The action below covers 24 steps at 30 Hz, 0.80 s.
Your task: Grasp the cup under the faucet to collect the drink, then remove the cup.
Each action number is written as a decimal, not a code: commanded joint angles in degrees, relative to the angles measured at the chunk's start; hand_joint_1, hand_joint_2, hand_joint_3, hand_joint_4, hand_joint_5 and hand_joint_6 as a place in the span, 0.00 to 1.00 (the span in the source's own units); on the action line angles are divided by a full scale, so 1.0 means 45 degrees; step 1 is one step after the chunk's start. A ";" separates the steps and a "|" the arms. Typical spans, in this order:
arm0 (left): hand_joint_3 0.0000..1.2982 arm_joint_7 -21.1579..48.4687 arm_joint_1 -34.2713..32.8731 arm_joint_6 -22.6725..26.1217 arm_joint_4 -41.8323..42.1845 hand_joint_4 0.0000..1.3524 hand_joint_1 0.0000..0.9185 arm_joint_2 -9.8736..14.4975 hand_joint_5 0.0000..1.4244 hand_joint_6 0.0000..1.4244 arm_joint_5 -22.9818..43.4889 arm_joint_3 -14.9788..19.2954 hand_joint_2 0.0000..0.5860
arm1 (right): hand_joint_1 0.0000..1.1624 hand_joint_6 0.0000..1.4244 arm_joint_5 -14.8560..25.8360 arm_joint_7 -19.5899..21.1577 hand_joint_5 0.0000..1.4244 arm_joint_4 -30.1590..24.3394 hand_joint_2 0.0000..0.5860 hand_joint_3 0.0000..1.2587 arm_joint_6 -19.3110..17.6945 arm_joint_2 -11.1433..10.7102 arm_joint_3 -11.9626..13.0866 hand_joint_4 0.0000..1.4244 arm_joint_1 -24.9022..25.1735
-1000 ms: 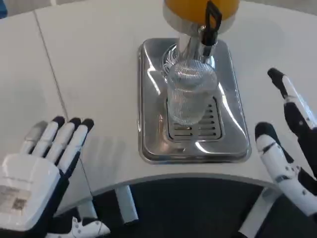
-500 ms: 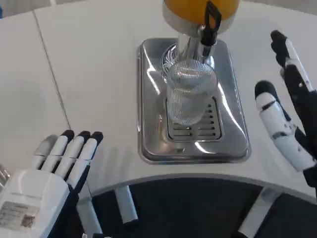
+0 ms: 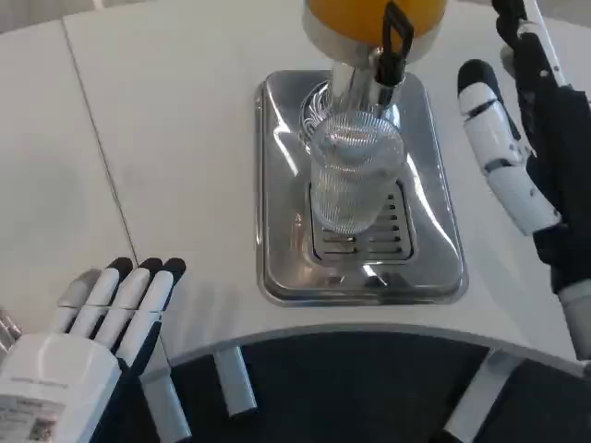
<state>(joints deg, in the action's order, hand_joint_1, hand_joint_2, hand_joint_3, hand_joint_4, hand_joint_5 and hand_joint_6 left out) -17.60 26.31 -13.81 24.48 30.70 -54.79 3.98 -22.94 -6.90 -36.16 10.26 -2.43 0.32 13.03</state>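
Clear ribbed cup [image 3: 354, 180] standing upright on the grille of the steel drip tray [image 3: 277, 185], directly below the black-handled faucet [image 3: 391, 46] of the orange drink dispenser [image 3: 355, 17]; its long axis is vertical, so a grasp would need to come in from the side. The right hand [image 3: 526, 138] is the nearer, raised well above the cup and just off the tray's right edge, its fingers [image 3: 494, 138] extended, spread and holding nothing, so the cup lies to their left. The left hand [image 3: 88, 355] hovers well above the desk [image 3: 166, 111] near edge, well apart from the cup, fingers straight and apparently empty, though its palm is hidden.

A white table [image 3: 166, 120] with a thin seam and curved front edge stands over a dark floor [image 3: 369, 388].
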 commanded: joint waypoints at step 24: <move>0.00 0.0126 -0.0195 0.0159 -0.0062 0.00 0.00 -0.0305 0.00 0.03 0.0030 0.0107 0.02 | 0.12 0.02 0.0827 0.1277 0.00 0.1617 0.87 0.00 0.0820 0.1088 -0.1365 0.00 0.1418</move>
<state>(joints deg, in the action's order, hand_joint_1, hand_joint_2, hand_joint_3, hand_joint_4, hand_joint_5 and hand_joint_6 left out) -17.59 25.15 -13.23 24.70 29.66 -54.62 4.04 -19.70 -1.45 -29.49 12.86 2.57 -5.86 17.99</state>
